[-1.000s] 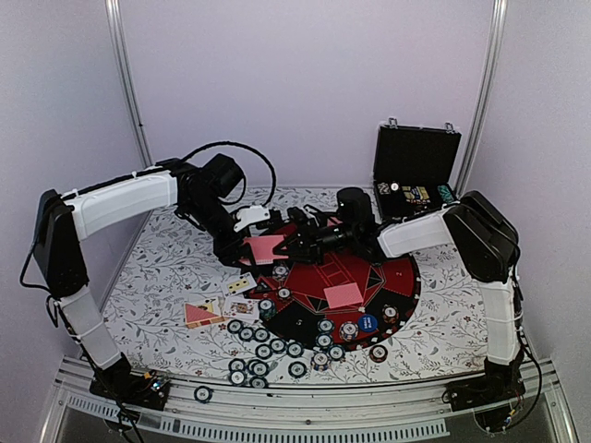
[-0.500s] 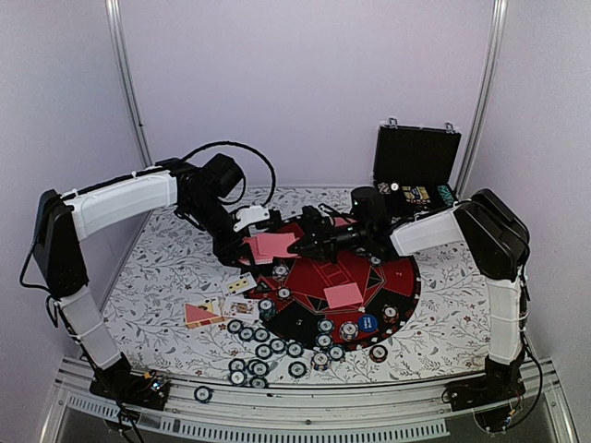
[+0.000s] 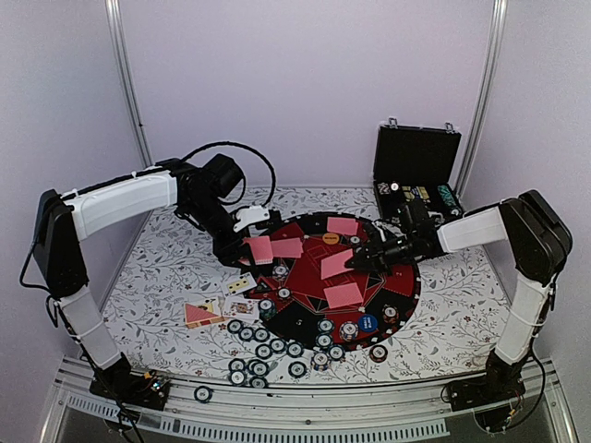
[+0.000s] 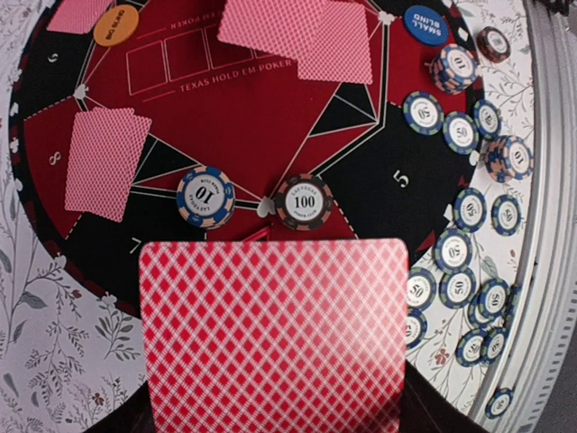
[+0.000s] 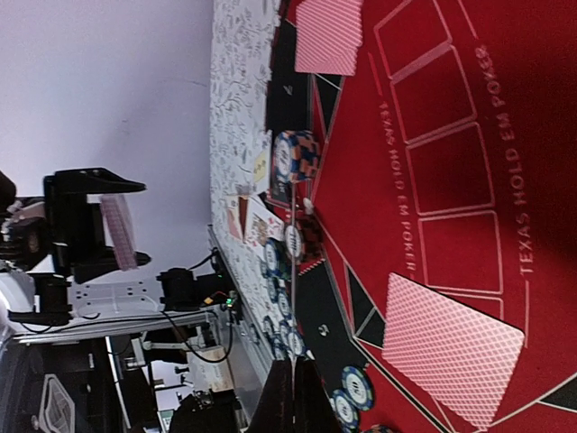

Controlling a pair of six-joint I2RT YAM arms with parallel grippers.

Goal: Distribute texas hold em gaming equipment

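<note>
Right hand pulled back gripping one card, left hand gripping the deck

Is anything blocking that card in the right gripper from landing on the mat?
Nothing visible. The held card in the right gripper hangs over bare red mat; a laid card lies just nearer the arms.

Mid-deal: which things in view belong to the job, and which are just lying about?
Job: deck, held; single card, held over the mat; dealt cards; poker chips; orange disc; blue disc.
Lying about: black case; round mat; floral table cover.
</note>
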